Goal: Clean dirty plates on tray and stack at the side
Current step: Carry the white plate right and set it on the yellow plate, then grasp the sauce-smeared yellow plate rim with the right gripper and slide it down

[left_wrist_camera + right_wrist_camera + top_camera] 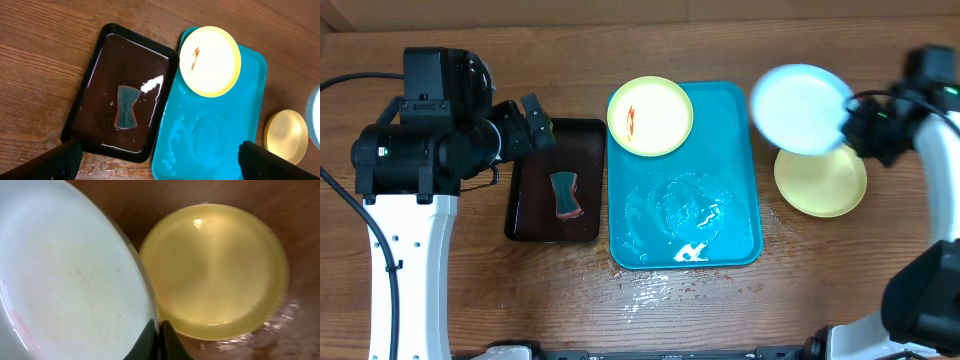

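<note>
The turquoise tray lies mid-table, wet. A yellow-green plate with a red-brown smear sits on its far left corner; it also shows in the left wrist view. My right gripper is shut on the rim of the light blue plate and holds it in the air right of the tray, above a second yellow-green plate on the table. In the right wrist view the fingers pinch the blue plate over the yellow plate. My left gripper is open and empty above the black tray.
A black tray left of the turquoise tray holds a teal sponge. Water is spilled on the wood in front of the turquoise tray. The table's far edge runs along the top.
</note>
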Controlling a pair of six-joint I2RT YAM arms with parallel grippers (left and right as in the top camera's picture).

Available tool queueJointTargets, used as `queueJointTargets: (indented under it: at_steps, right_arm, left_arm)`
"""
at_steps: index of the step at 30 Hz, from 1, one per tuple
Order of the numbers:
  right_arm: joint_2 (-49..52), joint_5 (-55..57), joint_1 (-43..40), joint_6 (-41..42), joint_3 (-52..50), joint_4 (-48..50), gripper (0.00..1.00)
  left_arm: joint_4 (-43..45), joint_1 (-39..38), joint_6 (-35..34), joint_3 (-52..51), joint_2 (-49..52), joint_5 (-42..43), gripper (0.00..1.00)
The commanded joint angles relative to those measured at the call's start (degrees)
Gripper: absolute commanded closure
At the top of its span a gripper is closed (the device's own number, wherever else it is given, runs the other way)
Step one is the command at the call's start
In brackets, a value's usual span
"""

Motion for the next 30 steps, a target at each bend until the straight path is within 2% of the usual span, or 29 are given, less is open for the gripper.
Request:
queueJointTargets:
  at_steps: [1, 8, 9, 11, 14, 18, 23, 30]
  right_arm:
    - [0.22, 0.11, -5.64, 0.02, -6.01, -0.28, 0.96]
    - [0.22, 0.11, -11.19, 0.0, -16.57, 4.81, 0.95]
    - [0.22, 0.13, -11.23, 0.02, -17.27, 5.44, 0.88]
    - [0.22, -0.2, -11.23, -0.02, -17.51, 6.4, 0.61]
    - [-1.14, -2.71, -10.16, -2.82, -16.02, 6.49, 0.49]
    - [-5.35, -5.7, -5.57, -9.01, -12.37, 6.49, 0.47]
    - [-9.94, -7.93, 6.16, -17.49, -7.61, 8.39, 0.48]
    - [-6.47, -3.26, 25.99, -17.86, -8.74, 26.25, 0.48]
  left_arm:
    - [0.07, -0.07, 0.85, 0.7, 0.35, 0.46, 0.0]
    - [0.07, -0.07, 0.85, 0.7, 0.35, 0.46, 0.0]
    - [0.07, -0.07, 0.85, 0.7, 0.35, 0.46, 0.0]
    - [0.07, -0.07, 0.85, 0.7, 0.35, 0.46, 0.0]
    - [0.07, -0.07, 0.85, 0.7, 0.35, 0.46, 0.0]
    - [0.07, -0.07, 0.85, 0.7, 0.35, 0.46, 0.0]
    - [0.07, -0.07, 0.85, 0.7, 0.35, 0.46, 0.0]
    - [0.07, -0.07, 0.85, 0.7, 0.35, 0.46, 0.0]
